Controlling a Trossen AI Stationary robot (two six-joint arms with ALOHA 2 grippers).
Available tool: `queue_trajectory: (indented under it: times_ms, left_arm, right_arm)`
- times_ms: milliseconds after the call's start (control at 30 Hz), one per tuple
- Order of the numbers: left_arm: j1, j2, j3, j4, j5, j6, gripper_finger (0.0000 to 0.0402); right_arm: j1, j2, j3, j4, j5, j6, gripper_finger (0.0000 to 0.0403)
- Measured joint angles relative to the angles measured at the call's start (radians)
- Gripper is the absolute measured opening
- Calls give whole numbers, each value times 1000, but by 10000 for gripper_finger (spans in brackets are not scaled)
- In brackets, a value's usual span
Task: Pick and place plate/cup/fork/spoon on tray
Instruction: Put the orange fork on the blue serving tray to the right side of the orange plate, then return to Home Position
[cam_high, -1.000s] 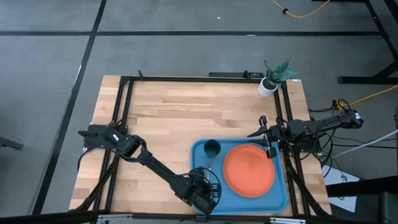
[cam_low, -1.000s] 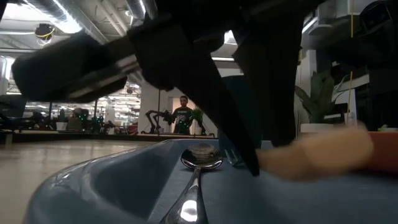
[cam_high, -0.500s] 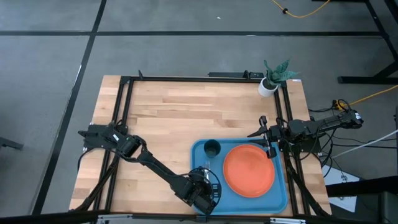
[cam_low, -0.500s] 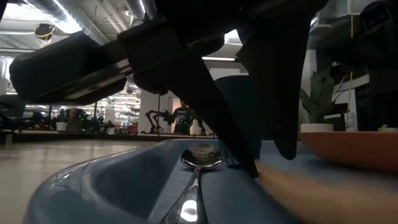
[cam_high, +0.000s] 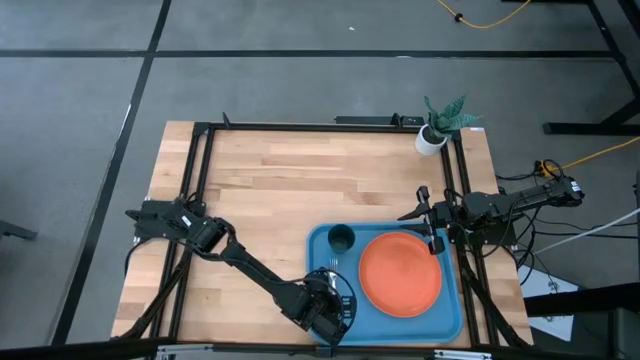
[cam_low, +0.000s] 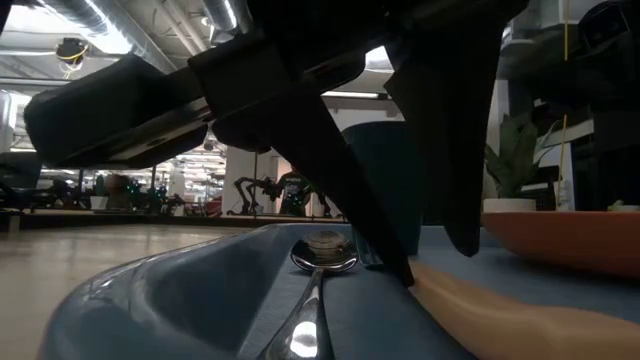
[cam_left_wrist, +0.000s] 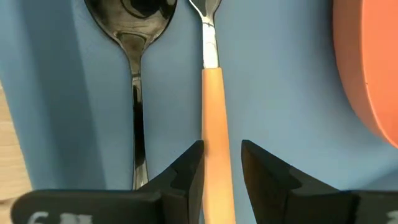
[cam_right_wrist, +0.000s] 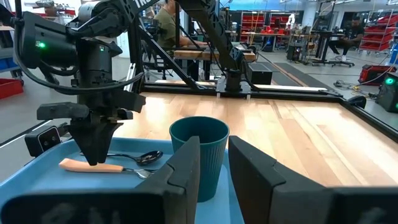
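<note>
Our left gripper (cam_left_wrist: 221, 165) stands over the near left part of the tray (cam_high: 445, 318), fingers narrowly parted on either side of the fork (cam_left_wrist: 213, 106) handle, which lies flat on the tray just right of the spoon (cam_left_wrist: 132, 74). The plate (cam_high: 400, 273) fills the tray's right part, the cup (cam_high: 341, 238) its far left corner. Our right gripper (cam_high: 428, 218) waits at the tray's far right edge, fingers slightly apart and empty.

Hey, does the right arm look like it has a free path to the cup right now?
Probably yes. The right claw waits at the tray's far right rim, and its wrist view shows the cup straight ahead with nothing between. The left claw is over the fork, beside the spoon, off that line.
</note>
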Motion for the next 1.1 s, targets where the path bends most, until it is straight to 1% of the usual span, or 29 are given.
queue_trajectory:
  times_ms: [200,300,367,467,600,667,733,767,833,867,933,1000,1100]
  left_arm:
    - [1,-16,0,-17,-8,35,101]
    - [1,-51,0,-24,-48,85,99]
    - [-2,-79,0,-49,-81,147,99]
    - [-1,-125,0,-66,-138,293,99]
    - [0,-189,0,-60,-273,617,99]
    - [4,-212,2,-49,-350,814,99]
    - [3,-227,2,-54,-419,1046,99]
    - [2,-231,2,-55,-439,1158,99]
    - [-3,-243,2,-85,-436,1415,99]
    - [-3,-250,2,-102,-413,1540,99]
    - [-5,-261,2,-141,-371,1735,99]
    - [-4,-262,2,-205,-363,1871,99]
    - [-3,-260,1,-316,-360,1976,99]
  right_arm:
    - [0,0,0,0,0,-1,90]
    - [0,0,0,0,0,0,90]
    - [0,0,0,0,0,-1,90]
    - [0,0,0,0,0,0,90]
    - [0,0,0,-1,0,0,90]
    - [0,0,0,-1,0,0,90]
    - [0,0,0,-1,0,-1,90]
    - [0,0,0,-1,0,0,90]
    - [0,0,0,-1,0,0,90]
    - [0,0,0,-1,0,-1,90]
    - [0,0,0,0,0,0,90]
    - [0,0,0,-1,0,-1,90]
    - [0,0,0,0,0,0,90]
